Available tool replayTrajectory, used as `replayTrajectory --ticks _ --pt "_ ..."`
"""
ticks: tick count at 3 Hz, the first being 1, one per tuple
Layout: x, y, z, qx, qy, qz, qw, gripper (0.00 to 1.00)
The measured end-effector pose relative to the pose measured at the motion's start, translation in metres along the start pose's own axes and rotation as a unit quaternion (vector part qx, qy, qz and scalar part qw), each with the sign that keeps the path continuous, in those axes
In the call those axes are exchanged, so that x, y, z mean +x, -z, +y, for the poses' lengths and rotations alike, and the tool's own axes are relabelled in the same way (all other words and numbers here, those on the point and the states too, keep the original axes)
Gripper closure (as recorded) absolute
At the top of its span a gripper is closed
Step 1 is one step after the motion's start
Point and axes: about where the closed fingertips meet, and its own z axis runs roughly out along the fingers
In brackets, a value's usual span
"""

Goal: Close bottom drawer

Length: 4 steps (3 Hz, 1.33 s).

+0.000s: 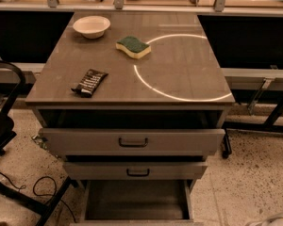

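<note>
We look down on a speckled floor [254,173] where one grey-beige cabinet [132,102] stands, and we place everything by that cabinet. On its top lie three things: one white bowl [91,26] at the back left, one green and yellow sponge [133,46] near the back middle, and one dark packet [89,82] towards the front left. One bright ring of light [146,81] curves across the right half of the top.

The cabinet's front has three drawers, all out. The top drawer [132,141] and the middle drawer [134,170] each show one dark handle. The bottom drawer [137,201] sits lowest and is pulled out farthest, its dark inside bare to us.

Left of the cabinet are one black chair [2,126] and one cable [42,187].

The gripper [276,219] shows only as a pale edge low to the cabinet's right, apart from the bottom drawer; we cannot tell whether it is released or clenched.
</note>
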Motion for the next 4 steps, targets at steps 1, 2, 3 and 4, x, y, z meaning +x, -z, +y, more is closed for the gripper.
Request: replayTrajectory --ticks 1,2,3,4 --pt "0.000 0.000 0.000 0.000 0.001 0.001 1.0000 0.46" --pt "0.000 -0.003 0.000 0.010 -0.009 -0.002 0.9999 0.23" --pt "-0.004 -0.032 0.003 0.003 -0.021 -0.009 0.9997 0.01" --pt "-0.008 -0.078 0.011 -0.018 -0.035 -0.016 0.9991 0.12"
